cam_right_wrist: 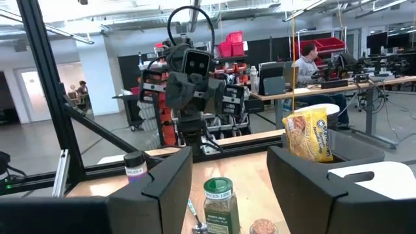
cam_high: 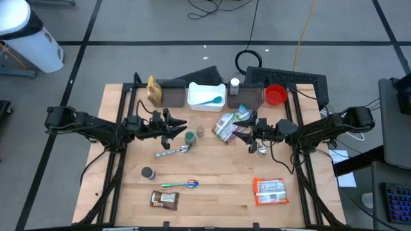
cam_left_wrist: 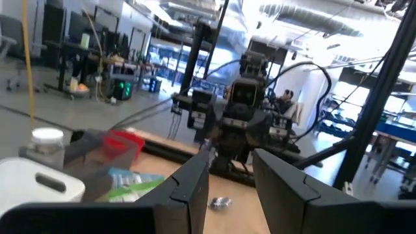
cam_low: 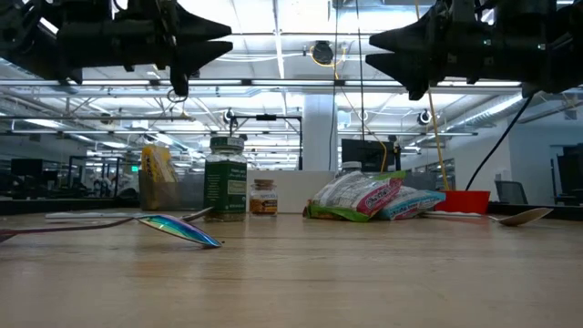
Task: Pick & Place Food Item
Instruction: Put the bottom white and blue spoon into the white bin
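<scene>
Left end effector point(cam_high: 183, 126): raised above the tabletop point(cam_high: 212, 192) left of centre, pointing right toward the other arm; its fingers point(cam_left_wrist: 195, 185) stand apart with nothing between them.
Right end effector point(cam_high: 239, 133): raised right of centre, pointing left; fingers point(cam_right_wrist: 172, 182) spread, gripping nothing.
Snack bags point(cam_high: 226, 124): two crinkled bags lying together on the tabletop just right of centre, just beside the right end effector's tips; long axis runs from near-left to far-right. In the low view they lie flat, overlapping, one red and white, one with blue and green point(cam_low: 364, 196). Print too small to read.
Green-lidded jar point(cam_high: 189, 136): upright, just right of the left end effector; the label point(cam_right_wrist: 219, 207) carries writing that cannot be read.
Small brown-topped jar point(cam_high: 200, 131): upright, just beside the green-lidded jar.
Metal spoon point(cam_high: 172, 151): lying near the jars, handle to the left.
Colourful spoon point(cam_high: 181, 185): near left, lying left to right.
Red packet point(cam_high: 270, 190): near right, lying flat, long axis left to right; writing not legible.
Brown bar point(cam_high: 164, 199): near left edge, lying left to right.
White tub point(cam_high: 206, 95): far centre, a blue scoop inside.
Yellow bag point(cam_high: 153, 91): far left, standing.
Red cup point(cam_high: 275, 95): far right.
Dark-capped bottle point(cam_high: 148, 172): near left, upright.
</scene>
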